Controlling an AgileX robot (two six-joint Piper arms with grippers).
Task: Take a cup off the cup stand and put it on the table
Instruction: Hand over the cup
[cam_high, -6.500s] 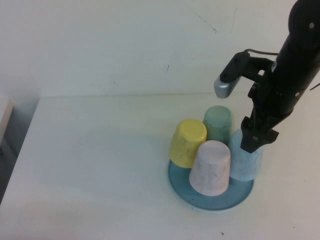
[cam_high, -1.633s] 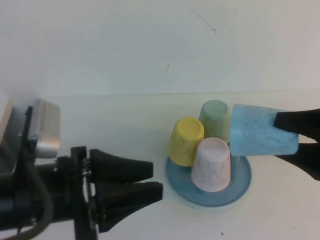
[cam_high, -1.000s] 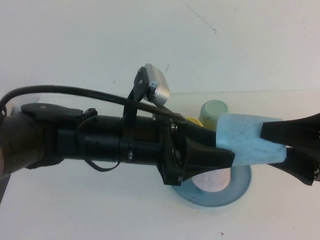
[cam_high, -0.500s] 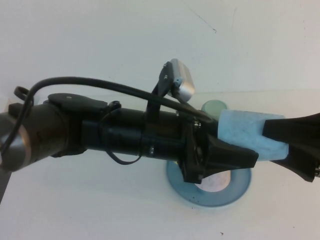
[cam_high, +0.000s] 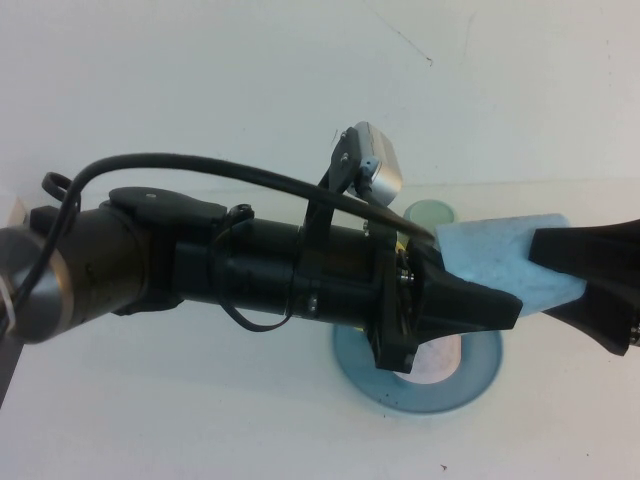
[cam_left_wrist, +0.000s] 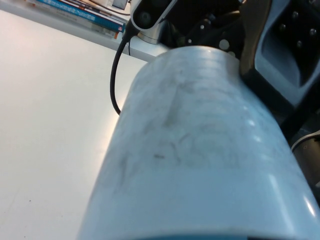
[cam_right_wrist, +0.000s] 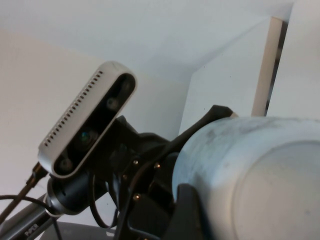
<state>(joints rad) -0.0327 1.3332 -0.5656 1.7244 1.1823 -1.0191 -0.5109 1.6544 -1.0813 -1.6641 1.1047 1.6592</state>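
The light blue speckled cup (cam_high: 505, 262) hangs on its side in the air above the teal cup stand (cam_high: 480, 375). My right gripper (cam_high: 541, 283) comes in from the right and is around the cup's base end; one finger (cam_right_wrist: 187, 212) presses its wall in the right wrist view. My left gripper (cam_high: 478, 295) reaches across from the left and sits at the cup's open end. The cup (cam_left_wrist: 200, 165) fills the left wrist view, and its base (cam_right_wrist: 282, 192) shows in the lower right of the right wrist view. The white table (cam_high: 200, 420) lies below.
The pale pink cup (cam_high: 437, 357) stands on the stand, mostly hidden by my left arm (cam_high: 200, 270). The pale green cup (cam_high: 430, 212) shows behind it. A sliver of the yellow cup (cam_high: 400, 241) peeks out. The left arm's camera (cam_right_wrist: 87, 125) sits close to the cup.
My left arm has swept in from the left over the stand to the cup's open end. The cup, taken off the stand by the right gripper, has turned onto its side.
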